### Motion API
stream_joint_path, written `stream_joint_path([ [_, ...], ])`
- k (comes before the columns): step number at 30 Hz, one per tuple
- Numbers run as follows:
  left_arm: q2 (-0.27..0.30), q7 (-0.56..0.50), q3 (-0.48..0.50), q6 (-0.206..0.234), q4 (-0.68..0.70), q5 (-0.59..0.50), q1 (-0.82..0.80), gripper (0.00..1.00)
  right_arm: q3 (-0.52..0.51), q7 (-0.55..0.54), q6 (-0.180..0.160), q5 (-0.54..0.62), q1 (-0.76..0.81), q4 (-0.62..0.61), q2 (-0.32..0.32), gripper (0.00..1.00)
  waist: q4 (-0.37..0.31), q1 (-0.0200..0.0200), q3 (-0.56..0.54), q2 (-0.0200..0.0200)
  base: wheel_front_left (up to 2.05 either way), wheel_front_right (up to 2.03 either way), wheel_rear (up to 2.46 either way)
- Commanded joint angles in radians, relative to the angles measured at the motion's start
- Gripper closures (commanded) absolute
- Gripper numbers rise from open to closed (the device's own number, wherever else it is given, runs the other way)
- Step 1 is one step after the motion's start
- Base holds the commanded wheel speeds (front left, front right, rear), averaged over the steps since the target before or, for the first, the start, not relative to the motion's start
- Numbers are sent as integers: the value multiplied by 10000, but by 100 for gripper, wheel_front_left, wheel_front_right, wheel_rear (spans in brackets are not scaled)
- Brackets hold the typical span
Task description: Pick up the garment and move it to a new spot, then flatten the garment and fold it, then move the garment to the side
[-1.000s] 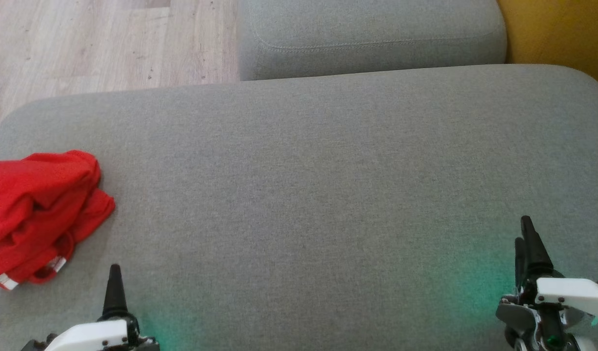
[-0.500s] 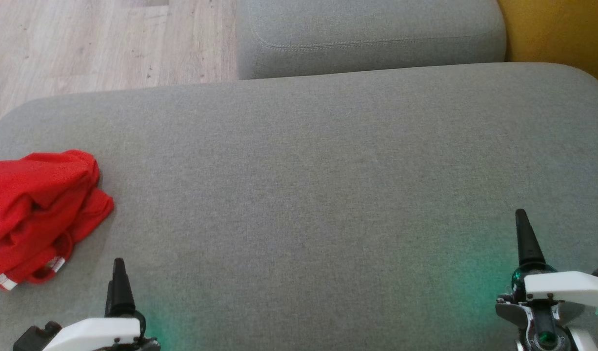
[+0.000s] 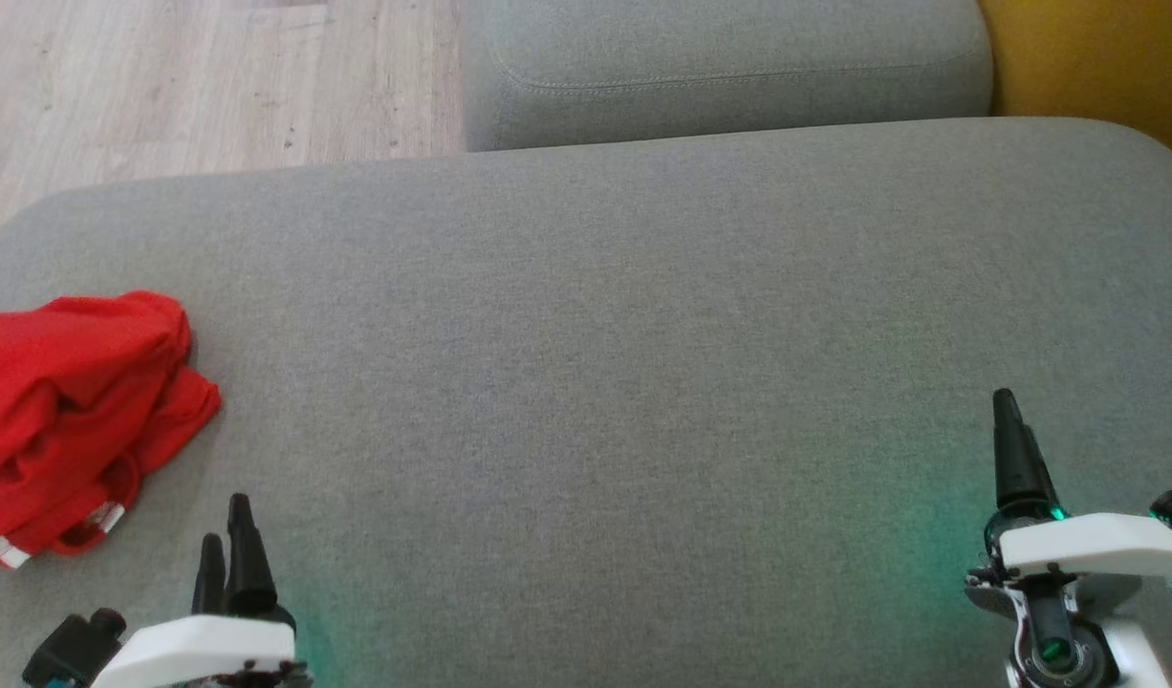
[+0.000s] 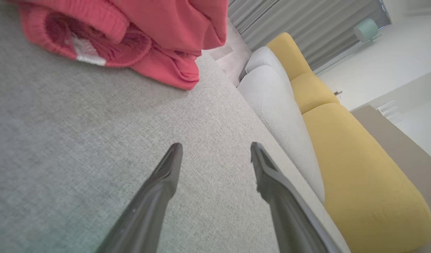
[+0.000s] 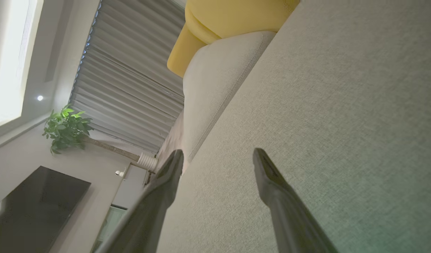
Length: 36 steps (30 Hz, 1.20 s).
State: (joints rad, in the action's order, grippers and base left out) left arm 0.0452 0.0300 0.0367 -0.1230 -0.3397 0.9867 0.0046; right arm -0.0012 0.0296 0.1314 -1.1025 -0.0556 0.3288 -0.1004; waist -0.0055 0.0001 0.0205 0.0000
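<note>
Soft, even daylight fills the head view. The cushion [image 3: 586, 334] carries no hard shadows, only a thin one beside the garment [image 3: 70, 411]. A green glow tints the fabric by the left gripper [image 3: 224, 521] and the right gripper [image 3: 1011, 413]. The right wrist view is dimmer, with glare from a bright panel [image 5: 11, 52]. Both wrist views bend lines at their edges, and the near fingers [image 4: 145, 211] blur.
</note>
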Motion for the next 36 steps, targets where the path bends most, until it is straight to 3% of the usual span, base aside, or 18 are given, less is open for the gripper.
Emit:
stream_joint_path([
  [1,184,178,129,-22,379,-445,-527,0,178,198,-3,402,-522,-376,-230,0,-3,-1,16,0,0,0,0],
  [36,300,1188,-36,187,557,-4738,-486,0,1035,1200,-5,4496,-670,-244,-578,0,-2,-1,50,0,0,0,0],
])
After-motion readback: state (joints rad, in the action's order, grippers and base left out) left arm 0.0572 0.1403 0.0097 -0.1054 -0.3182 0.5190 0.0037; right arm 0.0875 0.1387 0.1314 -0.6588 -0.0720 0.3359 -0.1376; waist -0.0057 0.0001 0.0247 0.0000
